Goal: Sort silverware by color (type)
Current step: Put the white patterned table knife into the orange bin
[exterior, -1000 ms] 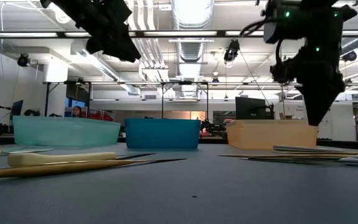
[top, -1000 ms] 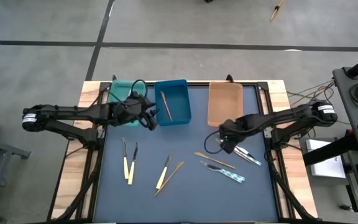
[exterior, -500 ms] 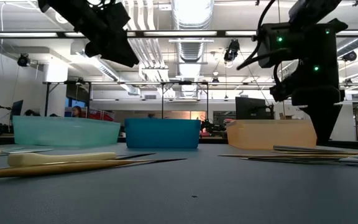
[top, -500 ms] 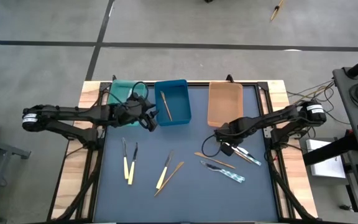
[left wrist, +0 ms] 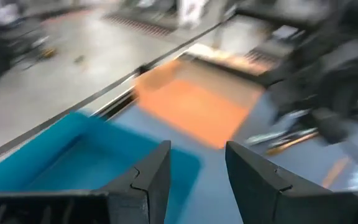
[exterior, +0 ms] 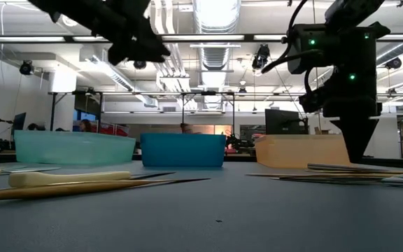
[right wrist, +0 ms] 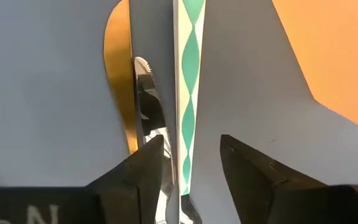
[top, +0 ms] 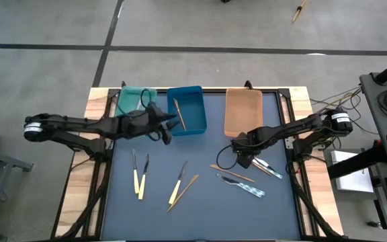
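My right gripper (right wrist: 191,146) points down, open, low over the silverware on the mat's right side (top: 242,161). Between its fingers lie a serrated silver knife blade (right wrist: 148,106) and a green-and-white patterned handle (right wrist: 188,81), with a tan wooden piece (right wrist: 117,93) beside them. My left gripper (left wrist: 197,155) is open with nothing in it, high over the blue tray's near left corner (top: 168,124), pointing almost level. One wooden piece (top: 179,113) lies in the blue tray (top: 193,101). Cream-handled pieces (top: 138,176) lie flat on the mat's left. My right gripper comes from above with a finger (right wrist: 143,163) right beside the knife blade. The fingers lie along the knife. Whether either finger touches the knife or the patterned handle, I cannot tell.
A teal tray (top: 133,99) and an orange tray (top: 242,111) flank the blue tray along the far edge. More pieces lie at mid-mat (top: 182,185) and at the right (top: 244,185), (top: 269,168). Bare dark mat (top: 200,218) stretches along the near edge.
My right gripper has sunk toward the silverware on the right. My left gripper has tipped up from a downward slant to almost level, staying over the blue tray's near left corner.
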